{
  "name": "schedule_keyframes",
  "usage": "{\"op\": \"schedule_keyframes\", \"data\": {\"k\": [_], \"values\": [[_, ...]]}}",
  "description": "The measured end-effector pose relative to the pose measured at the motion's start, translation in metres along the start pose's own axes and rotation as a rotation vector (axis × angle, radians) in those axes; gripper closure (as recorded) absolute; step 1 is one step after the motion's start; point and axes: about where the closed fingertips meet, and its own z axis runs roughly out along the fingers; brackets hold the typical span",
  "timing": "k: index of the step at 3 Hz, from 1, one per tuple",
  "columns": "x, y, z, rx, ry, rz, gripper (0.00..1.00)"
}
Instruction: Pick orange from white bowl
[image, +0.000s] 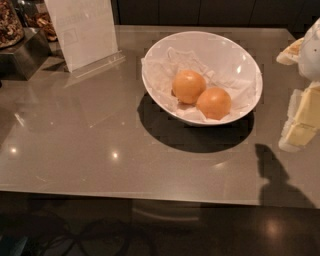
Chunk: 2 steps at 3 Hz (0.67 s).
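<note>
The white bowl stands tilted on the grey table, right of centre, lined with crumpled white paper. Two oranges lie in it, touching. The orange with the deeper, even colour is the front right one. Its twin with a paler top is to its left and behind. My gripper is at the right edge of the view, to the right of the bowl and apart from it. It is open and empty, with its pale yellow fingers spread apart. Its shadow falls on the table below it.
A clear acrylic sign holder stands at the back left. A metal box and jars of nuts are in the far left corner. The table's front edge runs across the lower part of the view.
</note>
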Motion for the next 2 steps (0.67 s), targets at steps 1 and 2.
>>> {"op": "schedule_keyframes", "data": {"k": [1, 2], "values": [[0.0000, 0.0000, 0.0000, 0.000, 0.000, 0.000, 0.00], [-0.0036, -0.0038, -0.0018, 0.020, -0.021, -0.003, 0.00]]}}
